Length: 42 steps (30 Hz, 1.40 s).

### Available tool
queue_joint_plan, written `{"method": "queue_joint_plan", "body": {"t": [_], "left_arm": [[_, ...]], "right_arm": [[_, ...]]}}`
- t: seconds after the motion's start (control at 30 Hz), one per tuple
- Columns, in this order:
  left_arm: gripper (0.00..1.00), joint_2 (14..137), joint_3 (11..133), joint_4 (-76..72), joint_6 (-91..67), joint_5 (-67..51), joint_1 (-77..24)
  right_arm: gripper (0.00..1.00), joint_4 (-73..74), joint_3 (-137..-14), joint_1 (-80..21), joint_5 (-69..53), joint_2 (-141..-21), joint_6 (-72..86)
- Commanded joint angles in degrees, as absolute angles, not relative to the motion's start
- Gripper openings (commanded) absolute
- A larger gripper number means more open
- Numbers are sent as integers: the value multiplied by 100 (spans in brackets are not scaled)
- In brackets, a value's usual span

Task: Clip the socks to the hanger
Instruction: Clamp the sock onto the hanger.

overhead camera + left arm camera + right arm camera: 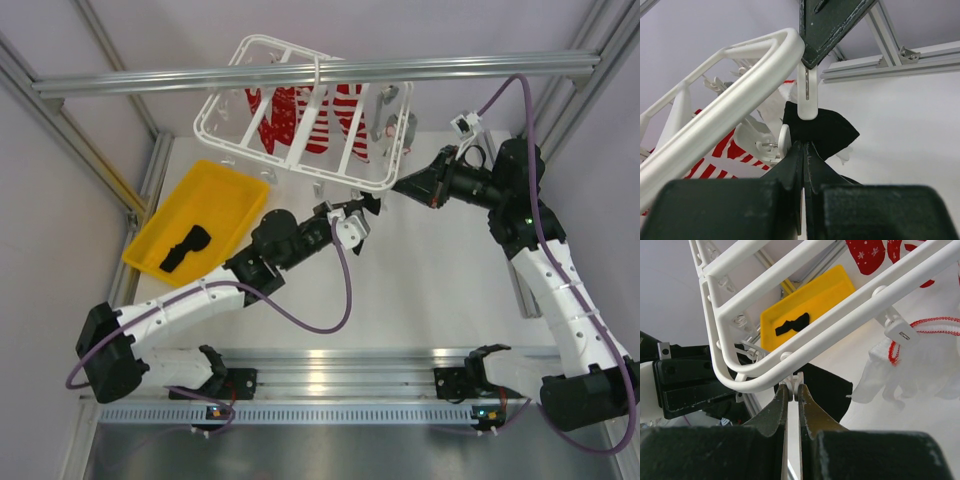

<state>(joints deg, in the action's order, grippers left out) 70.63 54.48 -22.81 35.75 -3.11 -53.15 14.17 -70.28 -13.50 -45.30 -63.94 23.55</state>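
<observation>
Left gripper (804,150) and right gripper (792,390) meet tip to tip under one corner of the white hanger (735,92). Well to the left of the left gripper, a yellow tray (215,190) holds a second sock (187,247). The left gripper is pressed together on the black sock (827,131), held just above its tips. The right gripper pinches the corner clip (807,97), which hangs directly over the sock's upper edge. I cannot tell whether the clip bites it.
</observation>
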Motion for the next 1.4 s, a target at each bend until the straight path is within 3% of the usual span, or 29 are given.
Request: {"method": "queue_joint_plan", "body": {"t": [0.0,0.6,0.83,1.3,1.37], "left_arm": [[0,7110,5722,-2716,3568,-351,-5361],[0,7356,5941,-2935,3586,-396,-5432],[0,7435,6038,-2918,3586,-413,-5440],[0,7410,6117,-2760,3394,-378,-5440],[15,7348,6074,-2602,3244,-352,-5440]], "right_arm": [[0,1468,-7216,-1380,-4509,-6310,2303],[1,1468,-7251,-1371,-4588,-6407,2382],[32,1397,-7295,-1371,-4641,-6416,2452],[53,1353,-7339,-1336,-4623,-6372,2461],[54,1354,-7330,-1292,-4632,-6302,2461]]}}
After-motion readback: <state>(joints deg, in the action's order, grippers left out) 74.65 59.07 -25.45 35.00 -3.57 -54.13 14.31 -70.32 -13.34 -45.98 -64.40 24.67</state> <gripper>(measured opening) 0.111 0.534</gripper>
